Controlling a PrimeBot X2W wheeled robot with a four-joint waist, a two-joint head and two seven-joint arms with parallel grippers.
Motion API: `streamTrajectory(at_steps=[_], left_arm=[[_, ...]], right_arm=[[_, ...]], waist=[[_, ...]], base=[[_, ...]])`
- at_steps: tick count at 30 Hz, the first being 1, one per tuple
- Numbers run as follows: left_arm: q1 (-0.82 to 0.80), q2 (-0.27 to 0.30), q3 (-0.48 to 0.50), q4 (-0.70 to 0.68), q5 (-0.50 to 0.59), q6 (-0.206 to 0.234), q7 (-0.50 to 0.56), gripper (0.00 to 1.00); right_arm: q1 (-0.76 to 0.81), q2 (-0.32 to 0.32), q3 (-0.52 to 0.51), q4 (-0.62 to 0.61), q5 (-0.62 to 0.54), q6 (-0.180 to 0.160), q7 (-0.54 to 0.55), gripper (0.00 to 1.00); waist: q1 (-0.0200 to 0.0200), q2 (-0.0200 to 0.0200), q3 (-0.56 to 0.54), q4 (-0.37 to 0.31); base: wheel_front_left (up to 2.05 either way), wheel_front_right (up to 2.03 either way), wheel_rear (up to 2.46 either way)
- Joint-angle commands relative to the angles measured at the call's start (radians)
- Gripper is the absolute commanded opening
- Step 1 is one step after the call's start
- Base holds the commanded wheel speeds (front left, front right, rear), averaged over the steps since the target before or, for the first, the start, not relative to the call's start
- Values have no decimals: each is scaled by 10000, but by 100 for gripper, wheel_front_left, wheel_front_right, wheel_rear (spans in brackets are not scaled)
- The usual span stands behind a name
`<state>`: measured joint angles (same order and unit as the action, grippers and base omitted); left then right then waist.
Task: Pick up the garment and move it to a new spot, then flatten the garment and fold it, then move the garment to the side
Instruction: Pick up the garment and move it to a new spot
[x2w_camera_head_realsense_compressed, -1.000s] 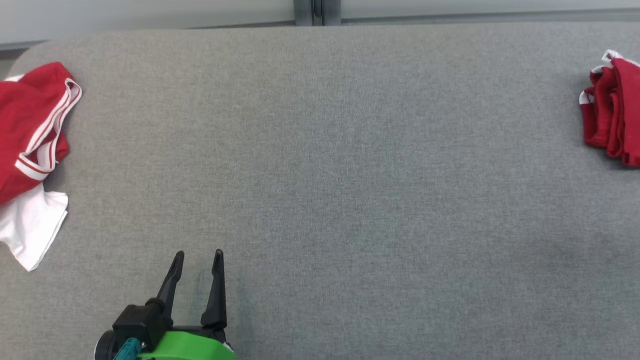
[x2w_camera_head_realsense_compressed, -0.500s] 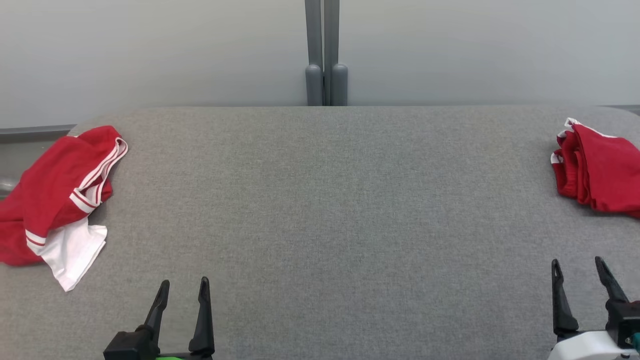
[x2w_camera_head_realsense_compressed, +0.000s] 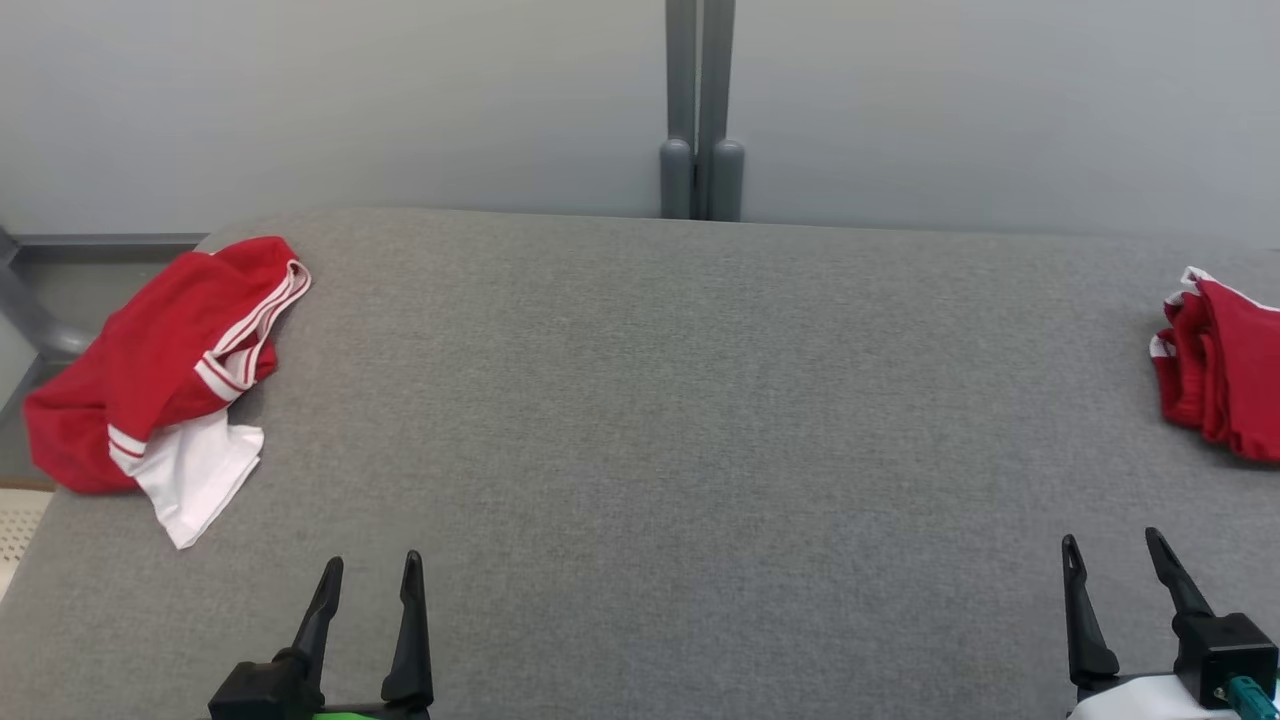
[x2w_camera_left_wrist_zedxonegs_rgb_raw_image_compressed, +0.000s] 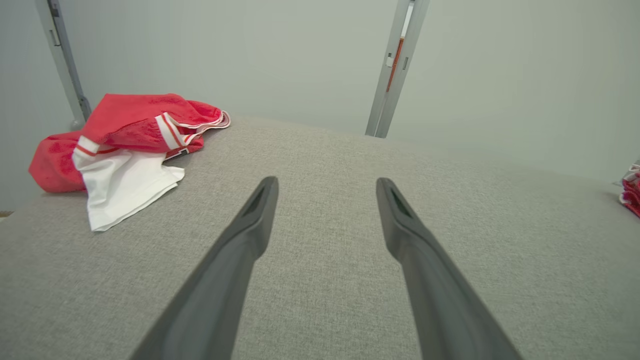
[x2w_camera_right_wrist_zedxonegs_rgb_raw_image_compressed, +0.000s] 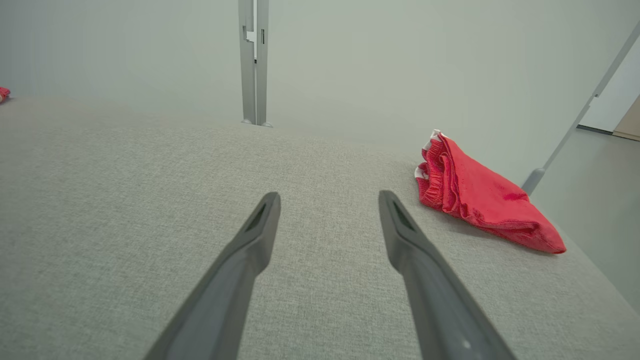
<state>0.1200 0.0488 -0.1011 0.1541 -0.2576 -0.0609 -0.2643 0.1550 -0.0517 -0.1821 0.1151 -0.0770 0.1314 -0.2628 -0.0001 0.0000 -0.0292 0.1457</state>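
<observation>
The left claw (x2w_camera_head_realsense_compressed: 373, 560) and right claw (x2w_camera_head_realsense_compressed: 1112, 537) hang open and empty over the tabletop (x2w_camera_head_realsense_compressed: 680, 420). The garment (x2w_camera_head_realsense_compressed: 170, 360) lies crumpled well left of the left claw, and a folded cloth (x2w_camera_head_realsense_compressed: 1225, 380) lies beyond the right claw.

Pale, evenly lit wall (x2w_camera_head_realsense_compressed: 300, 100) flanks a grey post (x2w_camera_head_realsense_compressed: 681, 100); a grey fabric worktop (x2w_camera_head_realsense_compressed: 640, 420) spreads in front of the post.

Left gripper (x2w_camera_head_realsense_compressed: 373, 560): two long tapering dark fingers (x2w_camera_head_realsense_compressed: 408, 640) on a black base (x2w_camera_head_realsense_compressed: 265, 690), green shell (x2w_camera_head_realsense_compressed: 335, 716) behind it. Right gripper (x2w_camera_head_realsense_compressed: 1112, 537): like fingers, black block (x2w_camera_head_realsense_compressed: 1225, 645), white shell (x2w_camera_head_realsense_compressed: 1130, 700) and teal plug (x2w_camera_head_realsense_compressed: 1245, 692) behind
</observation>
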Motion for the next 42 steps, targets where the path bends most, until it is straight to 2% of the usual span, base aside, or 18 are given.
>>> streamTrajectory(at_steps=[1,8,13,18,22,29,31,33,35,42], left_arm=[[70,34,20,8,-59,69,-1,100],[427,31,420,-150,-170,200,-1,100],[428,26,669,-286,-241,131,-1,100],[-587,23,612,-78,-613,-105,-1,100],[-2411,50,925,974,-1183,-244,12,100],[-5546,961,1640,2928,-1926,-185,1324,100],[-6305,1100,1759,3536,-2348,-297,1826,100],[-7055,1471,1674,4291,-2321,-370,2294,100],[-7777,1495,1675,5045,-2649,-468,2604,100],[-9578,1660,1720,7643,-3250,-623,2548,100]], right_arm=[[52,1,47,-33,79,-15,-27,100],[-217,-11,960,226,470,-15,-27,100],[-413,-35,1147,209,475,-15,-27,100],[-848,-317,1148,150,429,-16,-28,100],[-1760,-854,998,-149,255,-15,-28,100],[-2935,-1595,613,-348,33,-15,-28,100],[-3128,-1730,516,-406,17,-15,-28,100],[-3315,-1836,474,-483,-35,-15,-28,100],[-3422,-1908,477,-558,-74,-15,-28,100],[-3453,-2309,554,-536,-115,-16,4,100]], waist=[[1,0,-53,897],[1,0,-51,2679],[1,0,226,3138],[1,0,1317,3012],[1,0,3256,2567],[1,0,5604,2144],[1,0,6022,2093],[1,0,6344,2062],[1,0,6610,2045],[1,0,7023,2127]], base=[[0,0,0],[0,0,0],[0,0,0],[0,0,0],[0,0,0],[0,0,0],[0,0,0],[0,0,0],[0,0,0],[0,0,0]])
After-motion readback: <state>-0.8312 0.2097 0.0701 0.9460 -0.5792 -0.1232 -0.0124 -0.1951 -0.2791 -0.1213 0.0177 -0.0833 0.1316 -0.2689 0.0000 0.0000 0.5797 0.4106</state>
